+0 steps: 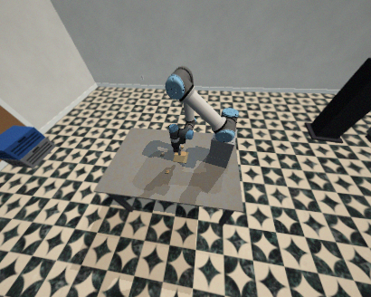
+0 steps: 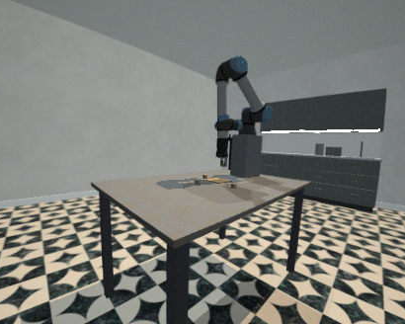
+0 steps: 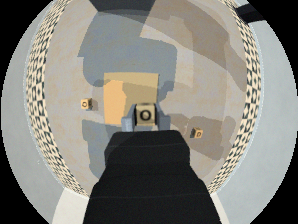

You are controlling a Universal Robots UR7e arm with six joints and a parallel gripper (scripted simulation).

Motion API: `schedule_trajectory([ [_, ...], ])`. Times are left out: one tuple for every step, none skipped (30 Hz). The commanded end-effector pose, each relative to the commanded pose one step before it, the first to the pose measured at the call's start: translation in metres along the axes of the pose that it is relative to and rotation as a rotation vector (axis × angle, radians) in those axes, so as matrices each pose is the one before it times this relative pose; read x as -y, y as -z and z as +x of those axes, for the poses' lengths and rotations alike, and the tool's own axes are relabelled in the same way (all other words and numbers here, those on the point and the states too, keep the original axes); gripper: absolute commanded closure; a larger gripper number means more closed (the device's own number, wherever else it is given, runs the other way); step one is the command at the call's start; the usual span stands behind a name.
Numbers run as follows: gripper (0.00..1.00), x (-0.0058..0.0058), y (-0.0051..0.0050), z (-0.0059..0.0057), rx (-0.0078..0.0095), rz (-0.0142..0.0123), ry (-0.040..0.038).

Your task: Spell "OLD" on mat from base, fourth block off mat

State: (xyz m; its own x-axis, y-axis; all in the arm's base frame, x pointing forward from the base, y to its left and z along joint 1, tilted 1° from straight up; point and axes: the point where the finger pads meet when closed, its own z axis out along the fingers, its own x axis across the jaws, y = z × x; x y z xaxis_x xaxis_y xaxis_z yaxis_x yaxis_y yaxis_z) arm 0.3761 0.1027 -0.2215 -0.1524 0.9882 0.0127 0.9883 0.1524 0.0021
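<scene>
My gripper (image 1: 178,152) (image 2: 223,164) (image 3: 145,110) is shut on a wooden block (image 3: 145,111), whose face reads like an O, and holds it above the table by the mat's edge. The thin yellow mat (image 1: 182,158) (image 2: 218,181) (image 3: 114,102) lies flat; no block shows on it. A block that looks like an O (image 3: 86,104) (image 1: 182,147) (image 2: 204,176) lies off the mat, left in the wrist view. A block that looks like a D (image 3: 198,133) (image 1: 167,171) (image 2: 233,186) lies off it to the right. Another block (image 1: 162,154) (image 2: 198,182) is hidden in the wrist view; its letter is unreadable.
The grey table (image 1: 119,177) (image 2: 150,207) carries the robot's box-shaped base (image 1: 221,151) (image 2: 247,155) beyond the mat. Shadows of the arm and base fall across the table and part of the mat.
</scene>
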Motion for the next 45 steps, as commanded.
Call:
schedule_trajectory([
  [0.51, -0.00046, 0.00023, -0.00006, 0.00022, -0.00132, -0.00003],
  [0.51, 0.00000, -0.00027, 0.00000, 0.00000, 0.00000, 0.00000],
  [0.51, 0.00000, -0.00050, 0.00000, 0.00000, 0.00001, 0.00000],
  [0.51, 0.00000, -0.00078, 0.00000, 0.00000, 0.00001, 0.00000],
  [0.51, 0.00000, -0.00109, 0.00000, 0.00000, 0.00001, 0.00000],
  [0.51, 0.00000, -0.00143, 0.00000, 0.00000, 0.00002, 0.00000],
  [0.51, -0.00001, -0.00179, 0.00000, 0.00000, 0.00001, 0.00000],
  [0.51, 0.00000, -0.00216, 0.00000, 0.00000, 0.00000, 0.00000],
  [0.51, 0.00000, -0.00252, 0.00000, 0.00000, 0.00000, 0.00000],
  [0.51, 0.00000, -0.00288, 0.00000, 0.00000, 0.00000, 0.00000],
  [0.51, -0.00001, -0.00322, 0.00000, 0.00000, 0.00000, 0.00000],
  [0.51, 0.00000, -0.00354, 0.00000, 0.00000, 0.00000, 0.00000],
  [0.51, 0.00000, -0.00383, 0.00000, 0.00000, 0.00000, 0.00000],
  [0.51, -0.00001, -0.00409, 0.00000, 0.00000, 0.00000, 0.00000],
  [0.51, 0.00000, 0.00000, 0.00000, 0.00000, 0.00000, 0.00000],
  [0.51, 0.00000, 0.00000, 0.00000, 0.00000, 0.00000, 0.00000],
  [0.51, -0.00001, -0.00430, 0.00000, 0.00000, 0.00000, 0.00000],
  [0.51, -0.00001, -0.00448, 0.00000, 0.00000, 0.00000, 0.00000],
  [0.51, -0.00001, -0.00461, 0.00000, 0.00000, 0.00000, 0.00000],
  [0.51, -0.00001, -0.00470, 0.00000, 0.00000, 0.00000, 0.00000],
  [0.51, -0.00001, -0.00473, 0.00000, 0.00000, 0.00000, 0.00000],
  [0.51, -0.00001, -0.00471, 0.00000, 0.00000, 0.00000, 0.00000],
  [0.51, -0.00001, -0.00464, 0.00000, 0.00000, 0.00000, 0.00000],
  [0.51, -0.00001, -0.00452, 0.00000, 0.00000, 0.00000, 0.00000],
  [0.51, -0.00001, -0.00434, 0.00000, 0.00000, 0.00000, 0.00000],
  [0.51, -0.00001, -0.00412, 0.00000, 0.00000, 0.00000, 0.00000],
  [0.51, 0.00000, -0.00385, 0.00000, 0.00000, 0.00000, 0.00000],
  [0.51, -0.00001, -0.00354, 0.00000, 0.00000, 0.00000, 0.00000],
  [0.51, -0.00001, -0.00320, 0.00000, 0.00000, 0.00000, 0.00000],
  [0.51, 0.00000, -0.00282, 0.00000, 0.00000, 0.00000, 0.00000],
  [0.51, -0.00001, -0.00243, 0.00000, 0.00000, 0.00000, 0.00000],
  [0.51, 0.00000, 0.00000, 0.00000, 0.00000, 0.00000, 0.00000],
  [0.51, 0.00000, 0.00000, 0.00000, 0.00000, 0.00000, 0.00000],
  [0.51, 0.00001, -0.00203, 0.00000, 0.00000, 0.00000, 0.00000],
  [0.51, -0.00001, -0.00163, 0.00000, 0.00000, 0.00000, 0.00000],
  [0.51, 0.00000, -0.00125, 0.00000, 0.00000, 0.00000, 0.00000],
  [0.51, 0.00000, -0.00089, 0.00000, 0.00000, 0.00000, 0.00000],
  [0.51, 0.00000, -0.00057, 0.00000, 0.00000, 0.00000, 0.00000],
  [0.51, 0.00000, -0.00031, 0.00000, 0.00000, 0.00000, 0.00000],
  [0.51, 0.00000, -0.00012, 0.00000, 0.00000, 0.00000, 0.00000],
  [0.51, 0.00000, -0.00002, 0.00000, 0.00000, 0.00000, 0.00000],
  [0.51, 0.00000, 0.00000, 0.00000, 0.00000, 0.00000, 0.00000],
  [0.51, 0.00000, 0.00000, 0.00000, 0.00000, 0.00000, 0.00000],
  [0.51, 0.00000, 0.00000, 0.00000, 0.00000, 0.00000, 0.00000],
  [0.51, 0.00000, 0.00000, 0.00000, 0.00000, 0.00000, 0.00000],
])
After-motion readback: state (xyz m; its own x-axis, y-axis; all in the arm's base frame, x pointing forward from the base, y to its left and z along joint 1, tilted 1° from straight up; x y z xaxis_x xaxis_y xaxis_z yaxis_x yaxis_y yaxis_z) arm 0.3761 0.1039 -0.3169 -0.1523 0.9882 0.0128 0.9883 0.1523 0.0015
